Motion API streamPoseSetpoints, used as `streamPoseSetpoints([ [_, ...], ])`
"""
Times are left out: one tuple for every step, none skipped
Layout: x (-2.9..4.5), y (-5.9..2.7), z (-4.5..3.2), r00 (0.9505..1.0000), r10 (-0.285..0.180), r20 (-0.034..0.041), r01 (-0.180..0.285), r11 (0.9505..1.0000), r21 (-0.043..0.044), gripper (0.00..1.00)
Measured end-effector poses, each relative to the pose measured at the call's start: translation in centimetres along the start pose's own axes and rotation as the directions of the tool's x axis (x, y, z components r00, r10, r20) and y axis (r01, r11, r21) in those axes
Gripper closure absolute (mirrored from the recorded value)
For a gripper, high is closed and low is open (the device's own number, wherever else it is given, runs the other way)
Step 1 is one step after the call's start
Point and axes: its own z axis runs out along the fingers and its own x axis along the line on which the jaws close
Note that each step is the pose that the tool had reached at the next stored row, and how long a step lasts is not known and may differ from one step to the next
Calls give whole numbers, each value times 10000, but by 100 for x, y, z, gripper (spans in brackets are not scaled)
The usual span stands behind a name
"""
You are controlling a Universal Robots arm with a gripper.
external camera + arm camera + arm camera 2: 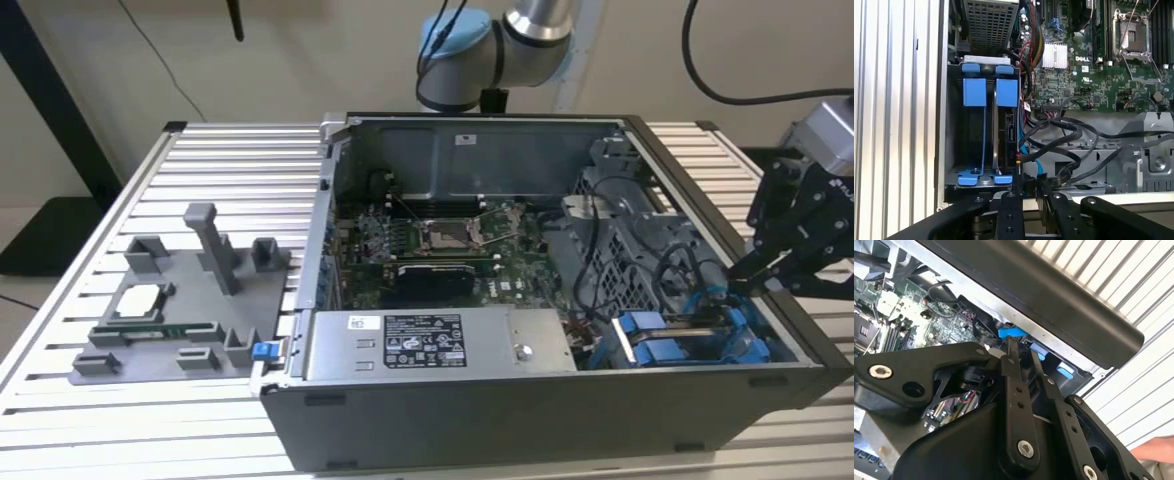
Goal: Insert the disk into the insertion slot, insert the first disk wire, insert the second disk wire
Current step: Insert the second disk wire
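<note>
Disk (1006, 100) in its blue caddy, seated in the cage (989, 60) beside a second blue caddy (974, 92). Counter (200, 150): slatted metal, carrying an open computer case (534, 420) and a grey fixture (200, 290). Cage: at the case corner on the exterior view's right. Gripper (1029, 184): just above the cage's end, close to black and blue wires (1069, 135); whether the jaws grip anything cannot be told.

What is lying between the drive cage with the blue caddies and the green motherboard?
Loose wires: black cables and red ones run between the drive cage and the motherboard, as seen in the first wrist view.
</note>
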Motion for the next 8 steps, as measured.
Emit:
streamPoseSetpoints([
  [0, -1, 3, 10000, 0, 1, 0, 10000, 0, 0],
  [1, -1, 6, 10000, 0, 2, 0, 10000, 0, 0],
  [2, -2, 9, 10000, -1, 2, 1, 10000, 0, 0],
  [2, -2, 11, 10000, 0, 1, 0, 10000, 0, 0],
  [2, -2, 13, 10000, -1, 0, 1, 10000, 0, 0],
  [3, -2, 15, 10000, 0, 2, 0, 10000, 0, 0],
  [3, -3, 18, 10000, -1, 3, 1, 10000, -1, 0],
  [4, -3, 19, 10000, 0, 2, 0, 10000, 0, 0],
])
